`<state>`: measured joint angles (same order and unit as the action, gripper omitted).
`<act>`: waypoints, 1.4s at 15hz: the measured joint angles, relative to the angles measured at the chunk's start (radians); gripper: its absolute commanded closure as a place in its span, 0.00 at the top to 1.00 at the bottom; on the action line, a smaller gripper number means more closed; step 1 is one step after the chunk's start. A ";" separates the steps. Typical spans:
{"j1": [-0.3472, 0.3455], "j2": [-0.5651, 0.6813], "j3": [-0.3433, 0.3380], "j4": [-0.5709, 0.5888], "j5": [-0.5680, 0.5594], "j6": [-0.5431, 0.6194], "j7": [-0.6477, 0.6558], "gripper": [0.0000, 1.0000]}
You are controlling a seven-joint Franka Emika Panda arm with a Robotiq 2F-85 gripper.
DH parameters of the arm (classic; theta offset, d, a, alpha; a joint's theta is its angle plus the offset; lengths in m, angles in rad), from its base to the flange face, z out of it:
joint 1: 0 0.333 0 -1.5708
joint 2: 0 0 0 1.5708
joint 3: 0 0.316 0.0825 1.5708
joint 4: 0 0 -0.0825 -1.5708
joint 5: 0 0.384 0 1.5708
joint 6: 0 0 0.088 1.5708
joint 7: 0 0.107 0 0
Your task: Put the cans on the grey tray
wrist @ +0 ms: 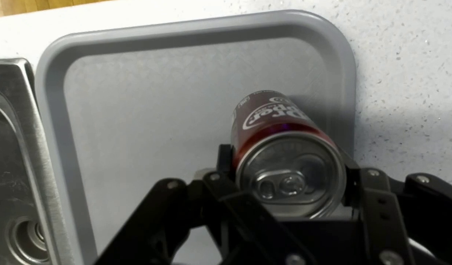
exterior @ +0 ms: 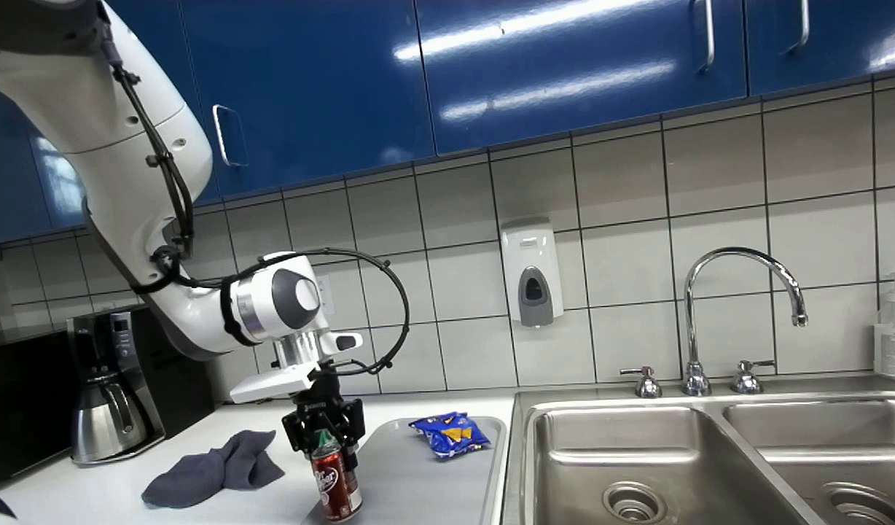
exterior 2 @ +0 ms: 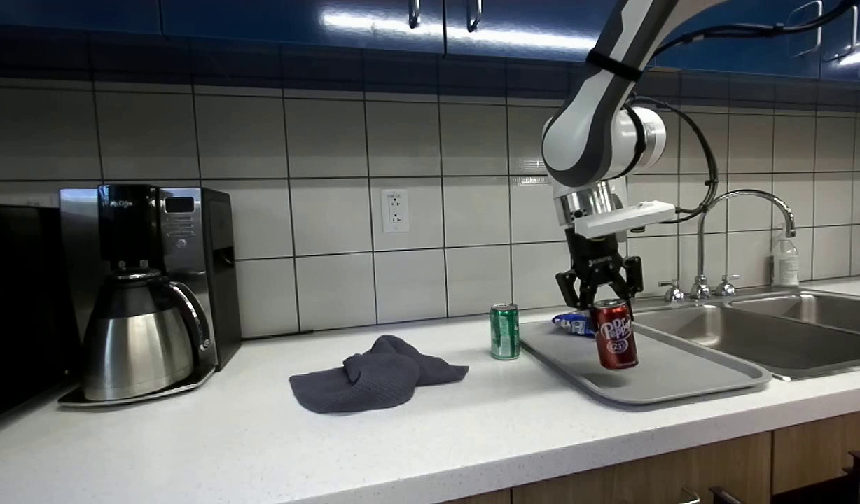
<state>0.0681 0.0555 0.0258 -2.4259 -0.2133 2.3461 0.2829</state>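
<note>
A red Dr Pepper can is held by my gripper over the left part of the grey tray. The can is slightly tilted and a little above the tray, with a shadow beneath it. In the wrist view the fingers close on both sides of the can near its top, over the tray. The red can and tray also show in an exterior view. A green can stands upright on the counter just left of the tray, and is out of the wrist view.
A blue snack bag lies at the tray's back. A dark grey cloth lies on the counter, left of the green can. A coffee maker stands farther left. The steel sink with its faucet borders the tray.
</note>
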 measured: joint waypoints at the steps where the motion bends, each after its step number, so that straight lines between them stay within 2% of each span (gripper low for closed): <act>1: 0.000 0.010 0.000 -0.001 0.000 0.014 0.000 0.38; 16: -0.001 0.033 -0.022 -0.032 0.008 0.088 -0.002 0.38; 17: -0.001 0.033 -0.023 -0.034 0.010 0.089 -0.004 0.88; 18: -0.001 0.033 -0.023 -0.035 0.012 0.089 -0.008 0.89; 20: -0.002 0.033 -0.026 -0.035 0.012 0.089 -0.010 0.99; 21: -0.004 0.031 -0.028 -0.035 0.016 0.088 -0.017 1.00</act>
<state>0.0643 0.0864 -0.0020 -2.4612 -0.1974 2.4342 0.2662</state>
